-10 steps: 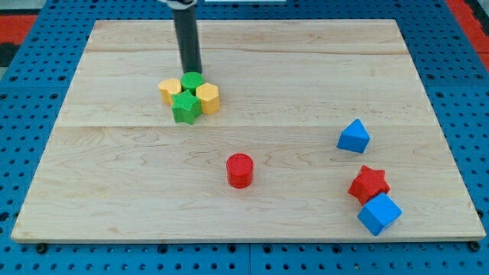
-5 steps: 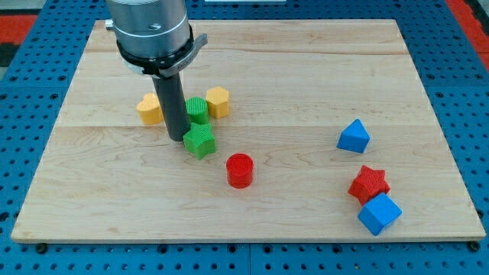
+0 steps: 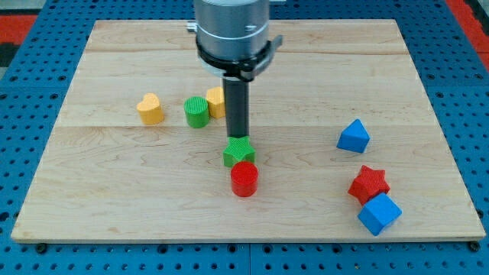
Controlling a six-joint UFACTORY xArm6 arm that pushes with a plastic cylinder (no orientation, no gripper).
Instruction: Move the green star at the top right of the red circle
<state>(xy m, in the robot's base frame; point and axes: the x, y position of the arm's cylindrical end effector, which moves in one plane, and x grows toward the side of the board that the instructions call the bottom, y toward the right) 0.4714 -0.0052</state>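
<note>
Tip contact: we see my tip touching the green star, which sits against the red circle; no gripper exists to judge.

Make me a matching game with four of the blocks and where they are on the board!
Blocks:
1. green star
2. blue cube
3. yellow heart
4. green cylinder

Places:
A. farthest toward the view's left
B. just above the red cylinder, at my tip
C. bottom right, below the red star
D. beside a yellow block partly hidden behind the rod

Pairs: 1-B, 2-C, 3-A, 4-D
</note>
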